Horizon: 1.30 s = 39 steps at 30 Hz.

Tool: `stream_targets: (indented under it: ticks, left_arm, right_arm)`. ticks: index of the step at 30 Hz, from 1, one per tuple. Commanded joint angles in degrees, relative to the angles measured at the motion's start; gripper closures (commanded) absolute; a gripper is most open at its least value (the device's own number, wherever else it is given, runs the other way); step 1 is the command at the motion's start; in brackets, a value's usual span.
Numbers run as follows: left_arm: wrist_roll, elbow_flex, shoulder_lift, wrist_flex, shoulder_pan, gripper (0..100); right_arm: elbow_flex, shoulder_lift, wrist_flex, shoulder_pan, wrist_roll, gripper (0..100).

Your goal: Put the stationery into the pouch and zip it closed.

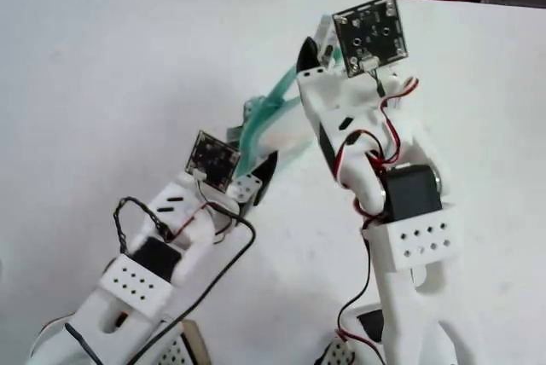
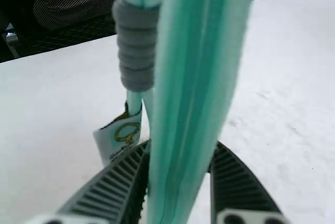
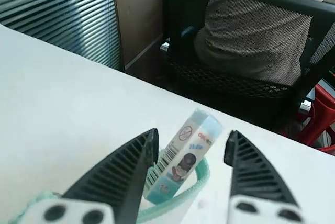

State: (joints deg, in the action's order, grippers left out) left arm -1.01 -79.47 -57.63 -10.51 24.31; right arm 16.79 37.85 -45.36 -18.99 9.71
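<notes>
Desk (image 1: pixel 94 66): open surface at 9 and 3 o'clock of the pouch (image 1: pixel 254 130); far edge at 12. Left end effector (image 2: pixel 180 153) clamps the pouch's rim. Right end effector (image 3: pixel 192 136), wide open, straddles an eraser (image 3: pixel 180 161) standing in the pouch.

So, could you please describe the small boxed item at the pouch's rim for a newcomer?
Near the middle of the white table is the translucent green pouch. At its rim, framed by the right pincer, stands a pale-blue block; unlike the grey-gripped pen, it carries a barcode and a cartoon picture.
</notes>
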Motion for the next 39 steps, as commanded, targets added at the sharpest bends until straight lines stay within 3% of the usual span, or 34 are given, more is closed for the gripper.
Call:
stream_targets:
  ticks: [1,4,9,14,22,28,33,39]
  left_arm:
    - [0.44,0.62,-0.22,0.09,-0.4,83]
    - [0.44,0.62,-0.22,0.09,-0.4,83]
    - [0.44,0.62,-0.22,-0.09,-0.48,83]
    - [0.44,0.62,-0.22,0.09,-0.48,83]
    - [0.44,0.7,-0.22,0.09,-0.48,83]
    - [0.44,0.7,-0.22,0.09,-0.48,83]
    - [0.44,0.7,-0.22,0.09,-0.48,83]
    - [0.44,0.44,-0.22,0.09,-0.48,83]
  right_arm:
    - [-3.69,-0.75,-0.13,0.22,-0.53,80.7]
    - [-3.6,-3.56,-0.66,0.04,-0.44,82.0]
    - [-4.48,-5.67,-1.63,-1.1,-0.44,98.5]
    - [-6.24,-7.96,-5.76,-0.92,-0.44,98.2]
    - [-23.74,-9.36,-7.69,-1.1,-0.88,98.1]
    - [-33.23,-12.7,-24.57,-6.99,-0.26,96.7]
    - [-39.47,-14.99,-36.44,-14.29,8.7,79.0]
    - [-42.81,-21.32,-46.46,-14.2,18.64,82.8]
